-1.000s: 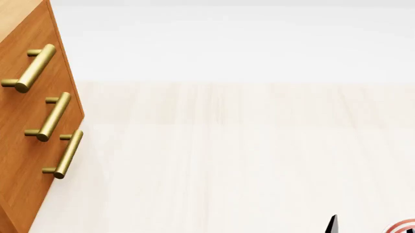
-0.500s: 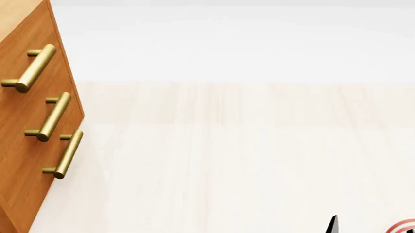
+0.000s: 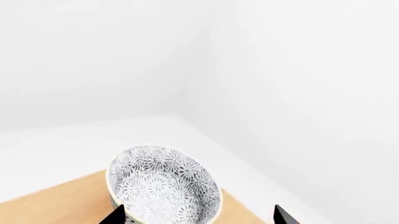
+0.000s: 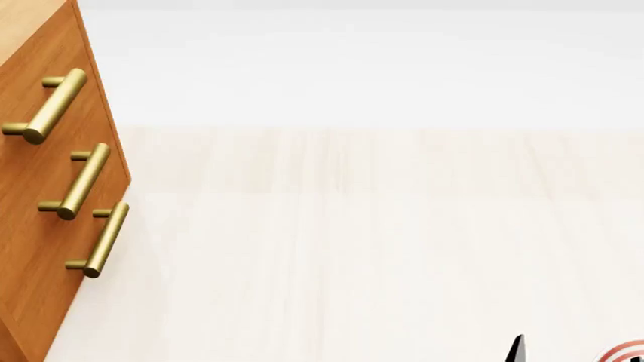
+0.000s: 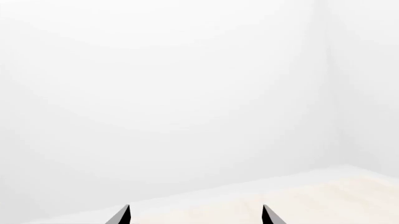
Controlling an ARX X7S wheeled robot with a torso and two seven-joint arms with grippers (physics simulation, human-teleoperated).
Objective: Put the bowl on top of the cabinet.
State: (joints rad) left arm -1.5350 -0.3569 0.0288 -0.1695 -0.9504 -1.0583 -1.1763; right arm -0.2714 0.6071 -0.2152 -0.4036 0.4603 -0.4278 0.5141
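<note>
The bowl (image 3: 163, 186), white with faint, thin grey veining, stands upright on the orange-brown wooden top of the cabinet (image 3: 56, 198) near a corner of it. My left gripper (image 3: 199, 217) is open around it. One fingertip (image 3: 116, 215) sits at the bowl's side and the other stands well clear of the rim. In the head view the cabinet (image 4: 41, 226) fills the left edge, its three brass handles showing; the bowl is out of that view. My right gripper (image 5: 195, 215) is open over the pale floor and holds nothing.
A pale wooden floor and white walls surround the cabinet. At the head view's lower right edge lie a red-ringed plate (image 4: 628, 353) and a black fingertip (image 4: 515, 348) beside it. The cabinet top ends close beyond the bowl.
</note>
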